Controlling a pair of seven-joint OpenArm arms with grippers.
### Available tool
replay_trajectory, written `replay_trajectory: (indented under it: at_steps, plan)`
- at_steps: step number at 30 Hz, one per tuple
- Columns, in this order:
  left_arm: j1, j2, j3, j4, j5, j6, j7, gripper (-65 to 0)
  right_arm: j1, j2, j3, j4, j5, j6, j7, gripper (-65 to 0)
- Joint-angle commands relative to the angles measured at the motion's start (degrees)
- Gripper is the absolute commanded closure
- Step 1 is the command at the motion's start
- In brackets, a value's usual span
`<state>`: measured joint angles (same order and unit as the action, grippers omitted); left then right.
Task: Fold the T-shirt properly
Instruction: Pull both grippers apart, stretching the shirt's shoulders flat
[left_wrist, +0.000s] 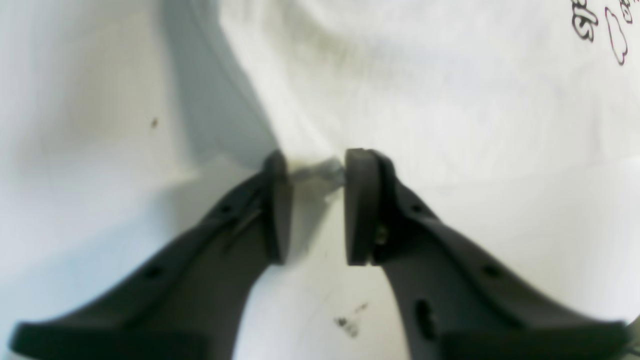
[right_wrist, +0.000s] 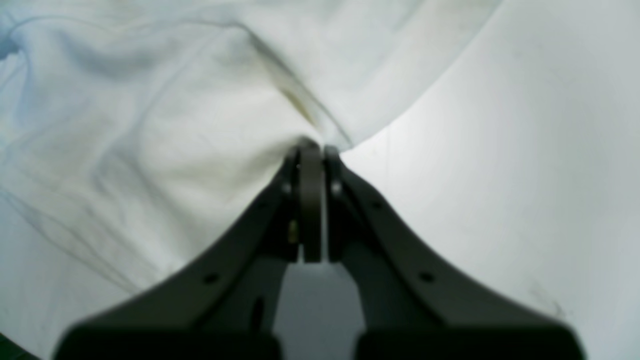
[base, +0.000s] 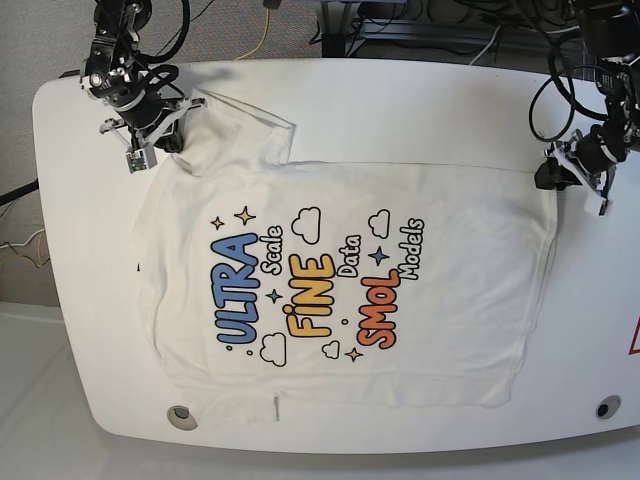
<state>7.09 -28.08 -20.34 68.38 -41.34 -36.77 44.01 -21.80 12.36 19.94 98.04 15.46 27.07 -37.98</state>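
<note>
The white T-shirt (base: 330, 330) lies print-up and spread across the white table (base: 400, 100), with the coloured "ULTRA Scale FINE Data SMOL Models" lettering in its middle. My right gripper (right_wrist: 312, 150) is shut on the T-shirt's cloth (right_wrist: 150, 125), and creases radiate from the pinch. In the base view it (base: 168, 138) sits at the shirt's far left corner. My left gripper (left_wrist: 315, 165) stands with jaws apart at a corner of the T-shirt (left_wrist: 425, 100), and a tip of cloth lies between the pads. In the base view it (base: 553, 178) is at the shirt's far right corner.
The table's right edge runs just beyond my left arm (base: 600, 140). Cables (base: 420, 30) hang behind the table's far edge. Two round holes (base: 181, 415) (base: 604, 408) sit near the front edge. Small dark marks (left_wrist: 347, 325) dot the tabletop under my left gripper.
</note>
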Motion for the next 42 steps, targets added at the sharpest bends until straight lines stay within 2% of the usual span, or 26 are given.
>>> replay_trajectory:
  at_steps: [1, 5, 14, 19, 26, 28, 34, 42]
  plan:
    - [0.88, -0.96, -0.09, 0.7, 0.48, -0.3, 2.32, -5.9, -0.14, 0.69, 0.43, 1.07, 0.73, 0.04, 0.57, 0.0]
    - [3.9, -0.94, -0.53, 3.41, -0.05, 0.34, 2.76, 0.0, -0.86, 0.78, 0.53, 1.4, 1.44, 0.13, 0.75, 0.0]
    - [11.3, -1.07, -2.28, 12.25, -0.3, 0.88, 2.7, -2.2, -3.13, 0.96, 1.35, 2.58, 4.1, 0.82, 0.9, 0.0]
    - [10.24, -1.21, -2.61, 11.67, -0.28, -0.74, 3.05, 0.0, -2.6, 1.09, 0.95, 2.7, 4.03, 0.41, 0.84, 0.0]
    - [8.58, -1.26, -3.28, 9.53, -1.07, -3.16, 3.56, 0.0, -2.12, 1.29, 0.87, 3.27, 4.46, 0.25, -0.22, 0.0]
    - [7.58, -1.12, -4.51, 8.9, -2.07, -3.23, 4.86, 0.0, -1.44, 1.47, 0.93, 3.19, 5.3, 0.5, -2.36, 0.0]
    - [7.92, -1.2, -8.11, 9.9, -3.37, -3.23, 6.6, 0.0, -1.44, 2.3, 2.09, 4.68, 8.35, 0.61, -4.26, 0.0]
    - [9.94, -1.4, -13.86, 15.65, -3.82, -3.23, 7.2, 0.0, -2.16, 3.05, 6.76, 5.93, 13.92, 0.58, -6.04, 0.0]
